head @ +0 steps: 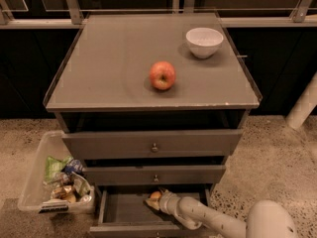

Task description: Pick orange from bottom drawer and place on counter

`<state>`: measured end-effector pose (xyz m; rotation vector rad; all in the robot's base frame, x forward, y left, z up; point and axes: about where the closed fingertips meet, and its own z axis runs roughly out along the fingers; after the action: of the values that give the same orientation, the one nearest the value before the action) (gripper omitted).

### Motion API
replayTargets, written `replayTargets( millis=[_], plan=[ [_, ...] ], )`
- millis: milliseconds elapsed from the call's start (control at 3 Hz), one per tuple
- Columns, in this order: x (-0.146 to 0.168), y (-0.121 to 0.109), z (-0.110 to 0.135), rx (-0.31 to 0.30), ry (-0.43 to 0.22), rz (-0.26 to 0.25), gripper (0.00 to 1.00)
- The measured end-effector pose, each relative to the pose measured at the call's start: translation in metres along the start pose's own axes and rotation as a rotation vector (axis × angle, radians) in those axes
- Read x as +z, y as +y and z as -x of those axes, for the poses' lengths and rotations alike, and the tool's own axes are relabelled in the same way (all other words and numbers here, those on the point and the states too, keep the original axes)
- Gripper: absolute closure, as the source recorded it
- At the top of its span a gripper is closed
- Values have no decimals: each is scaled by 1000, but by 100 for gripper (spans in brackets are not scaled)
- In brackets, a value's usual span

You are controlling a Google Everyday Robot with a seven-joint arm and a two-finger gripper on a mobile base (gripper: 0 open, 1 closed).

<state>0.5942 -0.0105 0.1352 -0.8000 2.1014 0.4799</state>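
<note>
The bottom drawer (130,228) is pulled open below two taller drawers. The small orange (155,196) lies inside it near the back, partly hidden by my gripper. My gripper (152,203) reaches into the drawer from the right and sits right at the orange, touching or nearly touching it. My white arm (208,219) runs from the lower right into the drawer. The counter (109,68) is the flat grey top of the cabinet.
A red-and-yellow apple (162,75) sits mid-counter and a white bowl (204,41) at its back right. A clear plastic bin (37,162) with snack packets stands on the floor left of the cabinet. The middle drawer (155,175) overhangs the orange.
</note>
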Motion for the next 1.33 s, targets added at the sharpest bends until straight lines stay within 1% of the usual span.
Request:
replayTargets(
  millis=[667,1000,1333],
  plan=[
    [0,0,0,0,0,0,87],
    [-2,0,4,-9,-4,7,100],
    [-27,-13,5,-23,37,10,100]
  ],
)
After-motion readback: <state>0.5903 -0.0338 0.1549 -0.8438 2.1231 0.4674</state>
